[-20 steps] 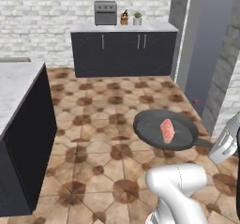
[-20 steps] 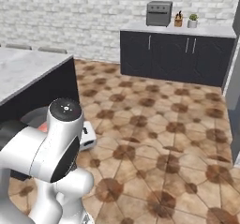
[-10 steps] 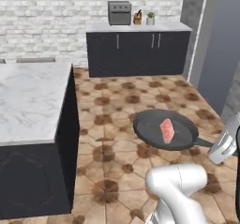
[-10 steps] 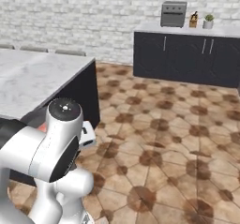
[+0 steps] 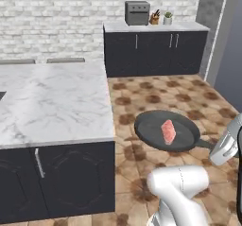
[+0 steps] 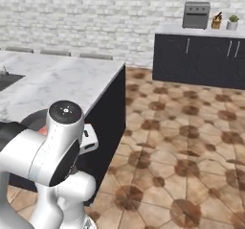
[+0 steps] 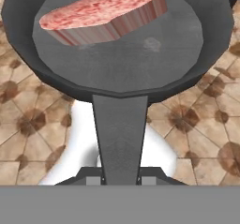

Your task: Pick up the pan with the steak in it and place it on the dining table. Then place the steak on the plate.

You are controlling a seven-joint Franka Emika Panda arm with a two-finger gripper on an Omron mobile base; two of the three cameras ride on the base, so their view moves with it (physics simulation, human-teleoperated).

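One steak (image 5: 168, 131) lies in the pan (image 5: 151, 130), a pinkish-red slab with pale marbling resting flat on the dark cooking surface, toward the side away from the handle. The pan hangs in the air above the brown tiled floor (image 5: 156, 90), just off the corner of the dining table (image 5: 52, 102), whose white marble top is beside it and a little to the left in the left base view. In the hand view the steak (image 7: 105, 14) sits at the far part of the pan (image 7: 126, 63), and the long straight handle runs down to the gripper (image 7: 121, 178), whose two dark fingertips close against it on either side (so the pincer is narrow, clamped on the pan handle). From the right base camera the robot's own arm covers most of the pan; the dining table (image 6: 57, 79) stretches off to the left. Against the brick wall stands a dark cabinet (image 5: 151, 50) with a grey toaster oven (image 5: 137, 13) on top
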